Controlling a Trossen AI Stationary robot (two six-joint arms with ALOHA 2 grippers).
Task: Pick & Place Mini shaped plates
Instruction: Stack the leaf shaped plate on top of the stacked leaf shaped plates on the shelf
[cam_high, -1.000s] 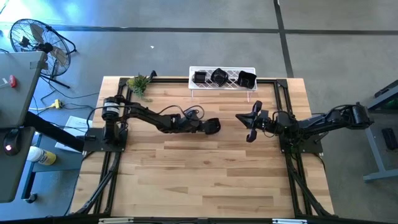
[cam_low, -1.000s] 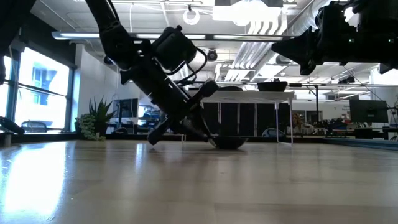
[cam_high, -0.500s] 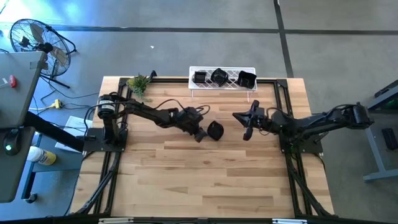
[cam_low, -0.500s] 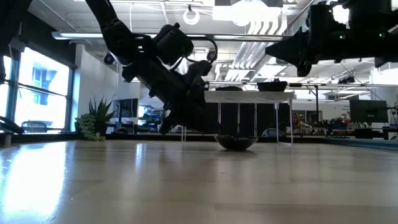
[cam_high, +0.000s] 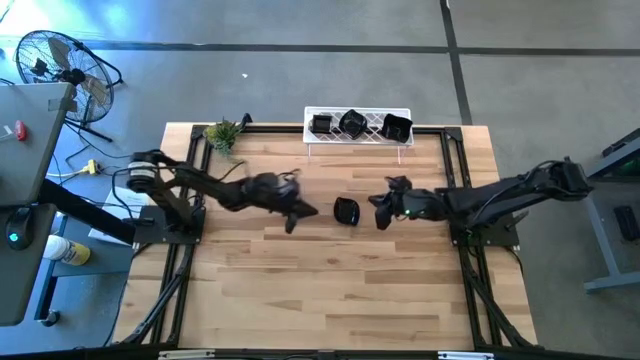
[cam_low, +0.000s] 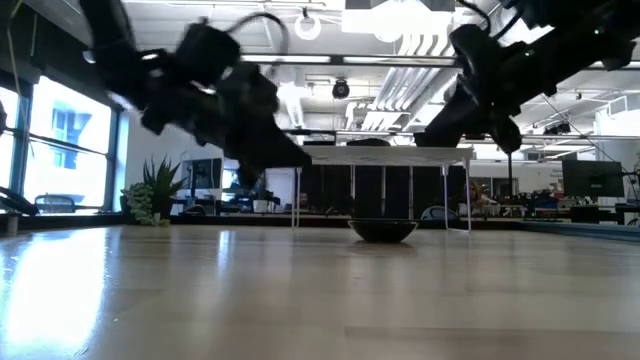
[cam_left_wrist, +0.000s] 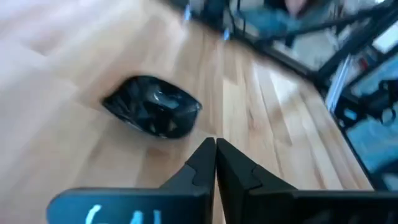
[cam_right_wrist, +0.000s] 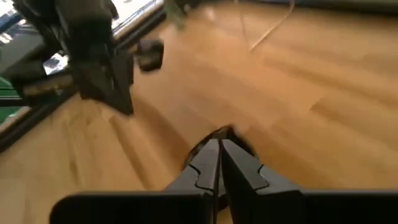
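Note:
One small glossy black plate (cam_high: 346, 211) rests on its base near the table's middle; it also shows in the low view (cam_low: 382, 230) and the left wrist view (cam_left_wrist: 152, 113). My left gripper (cam_high: 302, 211) (cam_left_wrist: 215, 149) is shut and empty, a short way to the plate's left. My right gripper (cam_high: 379, 214) (cam_right_wrist: 219, 146) is shut too, just right of the plate and raised above the table in the low view (cam_low: 440, 125). Three more black plates (cam_high: 352, 122) sit on the white wire rack (cam_high: 405, 114) at the far edge.
A small green plant (cam_high: 222, 133) stands at the far left corner. Black frame rails (cam_high: 180, 262) run along both sides of the table. The near half of the wooden top (cam_high: 330, 290) is bare. A fan (cam_high: 55, 62) stands on the floor beyond the left edge.
My left gripper has come off the black plate, which stays on the table, and has drawn back toward the left edge, rising a little. My right gripper has moved left toward the plate and come lower.

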